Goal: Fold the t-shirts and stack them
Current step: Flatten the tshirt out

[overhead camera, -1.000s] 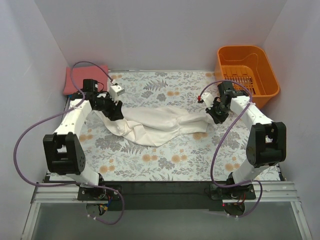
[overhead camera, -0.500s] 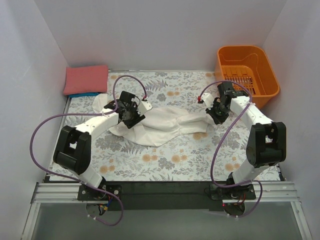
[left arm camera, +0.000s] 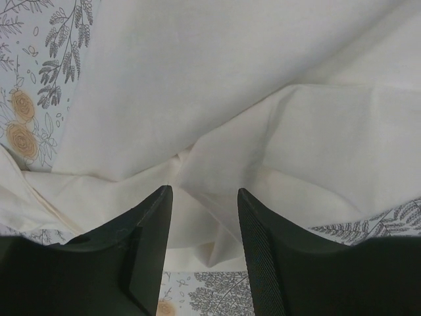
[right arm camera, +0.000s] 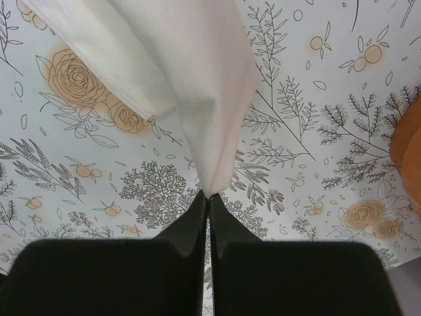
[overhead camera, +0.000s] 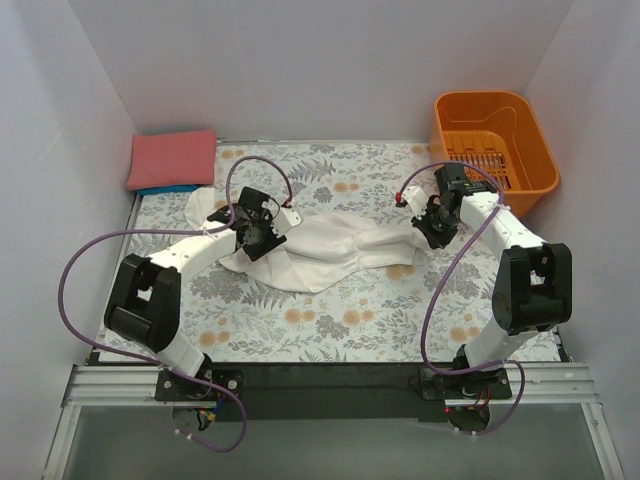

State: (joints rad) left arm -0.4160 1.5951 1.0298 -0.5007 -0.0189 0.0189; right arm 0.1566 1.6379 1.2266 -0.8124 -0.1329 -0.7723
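Note:
A white t-shirt (overhead camera: 320, 250) lies crumpled across the middle of the floral table cover; its red print is hidden. My left gripper (overhead camera: 262, 238) is open and low over the shirt's left part, its jaws on either side of a fold (left arm camera: 204, 194) with nothing gripped. My right gripper (overhead camera: 432, 232) is shut on the shirt's right corner (right arm camera: 209, 195) and holds it above the cover, the cloth (right arm camera: 177, 59) hanging away from the fingers. A folded salmon-red shirt (overhead camera: 172, 158) lies at the back left on a blue one (overhead camera: 165, 189).
An orange plastic basket (overhead camera: 537, 140) stands at the back right, close behind my right arm. White walls close in the table on three sides. Purple cables loop off both arms.
My left arm has come down lower over the shirt's left part, dropping the shirt's left edge flat. My right gripper has stayed put, holding its corner.

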